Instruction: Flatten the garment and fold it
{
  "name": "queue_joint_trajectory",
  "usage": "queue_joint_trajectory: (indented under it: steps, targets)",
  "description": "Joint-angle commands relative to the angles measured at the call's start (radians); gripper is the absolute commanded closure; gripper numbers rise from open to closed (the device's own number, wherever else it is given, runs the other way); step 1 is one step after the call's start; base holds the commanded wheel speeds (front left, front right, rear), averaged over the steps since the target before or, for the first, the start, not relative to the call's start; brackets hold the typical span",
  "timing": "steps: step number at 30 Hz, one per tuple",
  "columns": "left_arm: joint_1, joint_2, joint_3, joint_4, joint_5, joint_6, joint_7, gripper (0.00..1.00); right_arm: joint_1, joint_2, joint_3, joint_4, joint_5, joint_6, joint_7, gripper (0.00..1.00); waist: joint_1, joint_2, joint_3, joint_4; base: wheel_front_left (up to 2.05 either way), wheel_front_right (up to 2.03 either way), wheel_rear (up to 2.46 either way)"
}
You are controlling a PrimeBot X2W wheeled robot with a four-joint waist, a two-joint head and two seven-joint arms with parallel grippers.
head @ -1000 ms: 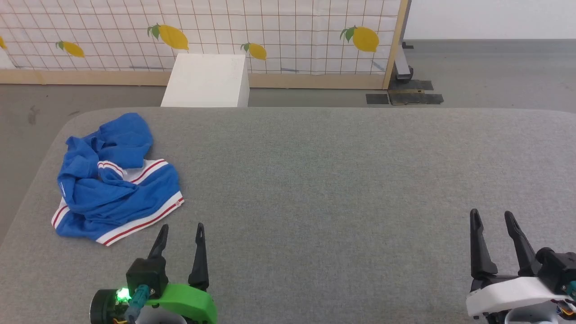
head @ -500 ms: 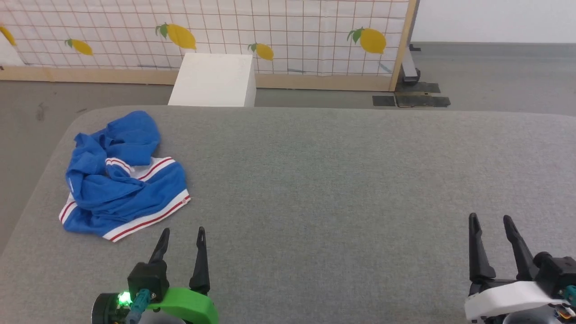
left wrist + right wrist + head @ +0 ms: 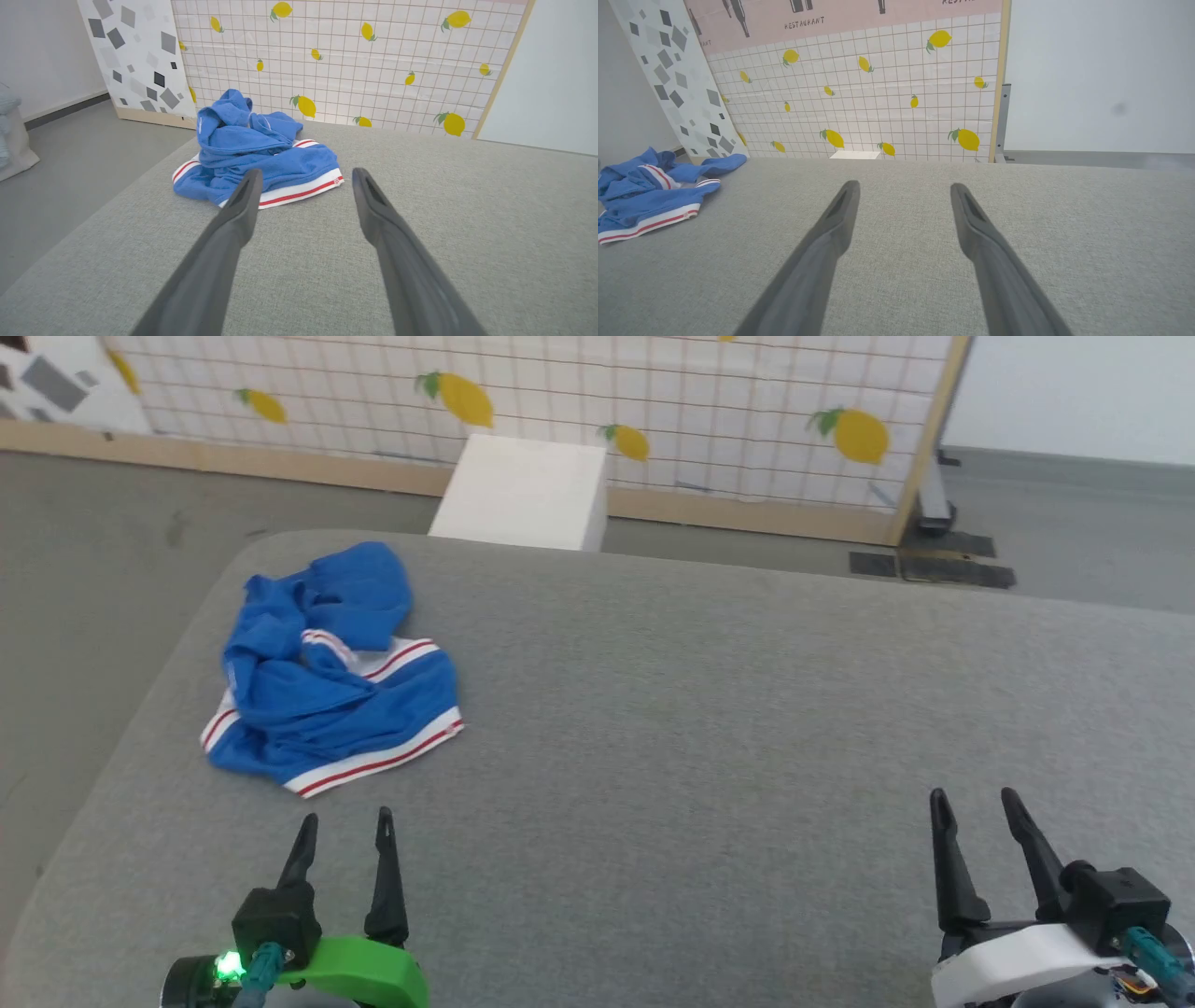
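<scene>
The garment (image 3: 317, 695), a crumpled bright blue jersey T-shirt with red-striped white trim, lies near the released left claw (image 3: 345, 819); the right claw (image 3: 973, 795) is released too. Best to pinch the hem (image 3: 383, 761) and spread it.

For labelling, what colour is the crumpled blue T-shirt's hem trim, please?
White, red-striped hem trim; left wrist view.
</scene>
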Motion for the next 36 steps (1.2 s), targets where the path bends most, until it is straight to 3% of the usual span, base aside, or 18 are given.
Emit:
queue_joint_trajectory:
  steps: [1, 20, 36]
  targets:
    - [0.016, -0.001, 0.005, -0.005, -0.001, 0.003, -0.005, 0.0, 0.008, 0.001, 0.006, 0.005, -0.011, -0.001, -0.006, 0.0, 0.0, 0.0, -0.002, 0.043, 0.0, 0.0, 0.0]
    - [0.034, -0.002, 0.037, -0.028, -0.004, 0.012, -0.005, 0.0, 0.002, 0.001, 0.07, 0.039, -0.033, -0.001, -0.006, 0.0, 0.0, 0.0, 0.001, 0.262, 0.0, 0.0, 0.0]
    - [0.047, -0.002, 0.047, -0.029, -0.001, 0.006, -0.005, 0.0, 0.003, 0.001, 0.09, 0.052, -0.025, -0.001, -0.006, 0.0, 0.0, 0.0, -0.001, 0.323, 0.0, 0.0, 0.0]
